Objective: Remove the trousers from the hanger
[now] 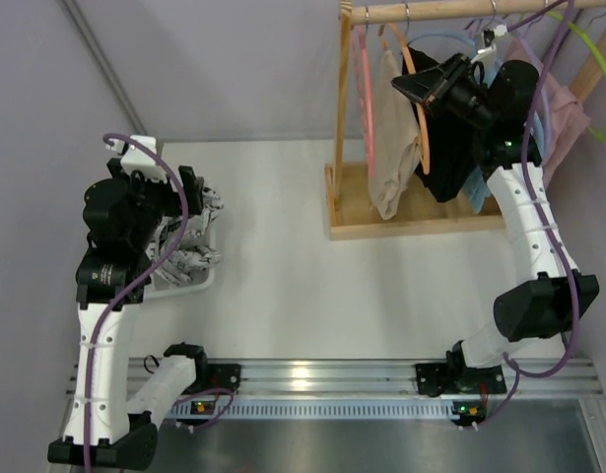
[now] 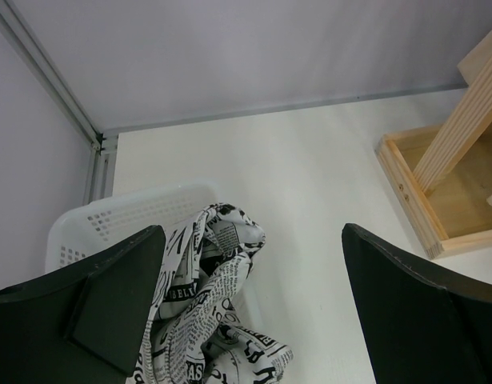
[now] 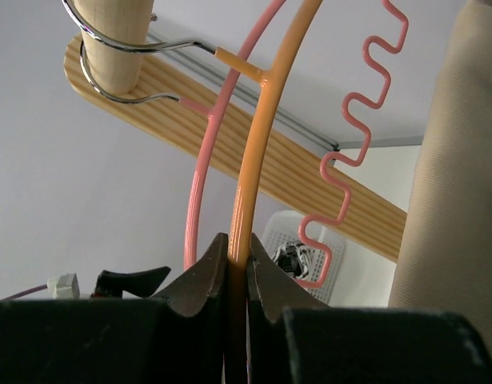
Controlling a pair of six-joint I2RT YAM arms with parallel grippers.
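Observation:
The beige trousers [image 1: 389,148] hang on the wooden rack [image 1: 450,10] at the back right, on an orange hanger [image 1: 421,108]. My right gripper [image 1: 423,87] is high at the rack. In the right wrist view it [image 3: 238,244] is shut on the orange hanger's arm [image 3: 258,160], with the beige cloth [image 3: 454,200] at the right. A pink hanger [image 3: 199,184] hangs just behind. My left gripper [image 1: 189,202] is open and empty at the left, above newspaper-print cloth [image 2: 206,296] in a white basket [image 2: 110,220].
A black garment [image 1: 445,168] and other coloured hangers hang behind my right gripper. The rack's wooden base tray [image 1: 411,227] stands on the table; its corner shows in the left wrist view [image 2: 422,188]. Grey walls close in on the left and back.

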